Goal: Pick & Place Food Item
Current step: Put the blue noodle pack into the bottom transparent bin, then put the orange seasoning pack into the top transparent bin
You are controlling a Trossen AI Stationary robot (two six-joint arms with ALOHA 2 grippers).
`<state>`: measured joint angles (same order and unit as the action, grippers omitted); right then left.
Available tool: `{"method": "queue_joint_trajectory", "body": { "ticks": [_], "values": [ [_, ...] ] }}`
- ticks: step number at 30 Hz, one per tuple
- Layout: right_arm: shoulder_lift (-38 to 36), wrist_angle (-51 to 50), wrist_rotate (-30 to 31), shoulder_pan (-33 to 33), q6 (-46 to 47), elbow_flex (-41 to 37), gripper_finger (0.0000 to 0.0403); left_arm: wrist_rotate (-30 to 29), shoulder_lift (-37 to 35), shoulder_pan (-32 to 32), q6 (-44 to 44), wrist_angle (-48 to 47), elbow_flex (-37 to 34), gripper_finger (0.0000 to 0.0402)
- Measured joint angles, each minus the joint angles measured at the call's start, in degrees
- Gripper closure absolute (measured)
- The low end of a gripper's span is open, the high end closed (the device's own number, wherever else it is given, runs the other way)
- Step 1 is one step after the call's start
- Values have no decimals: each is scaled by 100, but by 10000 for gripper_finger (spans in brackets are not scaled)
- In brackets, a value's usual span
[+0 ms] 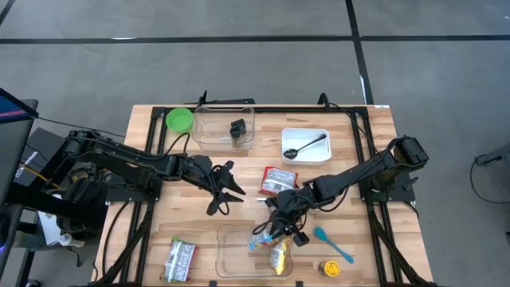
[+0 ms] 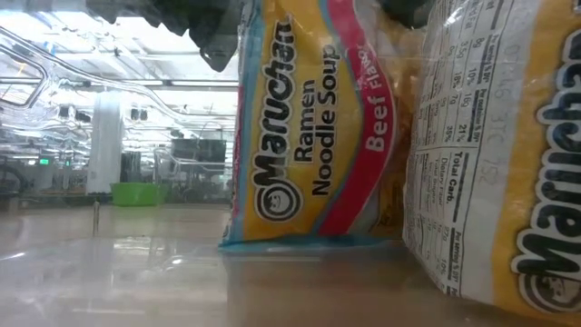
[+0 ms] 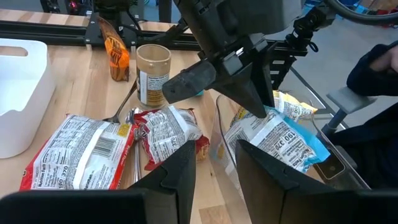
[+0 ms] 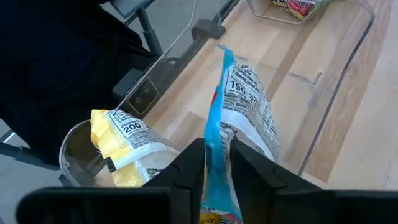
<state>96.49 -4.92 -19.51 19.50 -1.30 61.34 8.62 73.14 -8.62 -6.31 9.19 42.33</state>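
We judge the ramen noodle packet with the blue edge (image 4: 239, 109) to be light, crinkly and a little slippery, and the dry noodle block inside is fragile, so a gentle hold on the flat sealed edge is best. The right hand (image 4: 216, 163) does exactly this: its two dark fingers (image 4: 186, 163) pinch the blue seam of the packet, with only a narrow gap between them. The packet hangs just below this hand, low inside the clear plastic container (image 1: 235, 253) at the front of the wooden surface (image 1: 358, 239), beside a second yellow packet (image 4: 124, 146). The left hand (image 1: 227, 191) waits near the middle of the surface, fingers narrowly apart and holding nothing.
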Motion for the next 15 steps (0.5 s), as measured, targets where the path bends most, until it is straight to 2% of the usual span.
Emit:
{"method": "queue_joint_trajectory", "body": {
  "ticks": [15],
  "values": [
    [-708,-246,4,46,-337,-4,326,-3,0,0,2,28,0,293]
  ]
}}
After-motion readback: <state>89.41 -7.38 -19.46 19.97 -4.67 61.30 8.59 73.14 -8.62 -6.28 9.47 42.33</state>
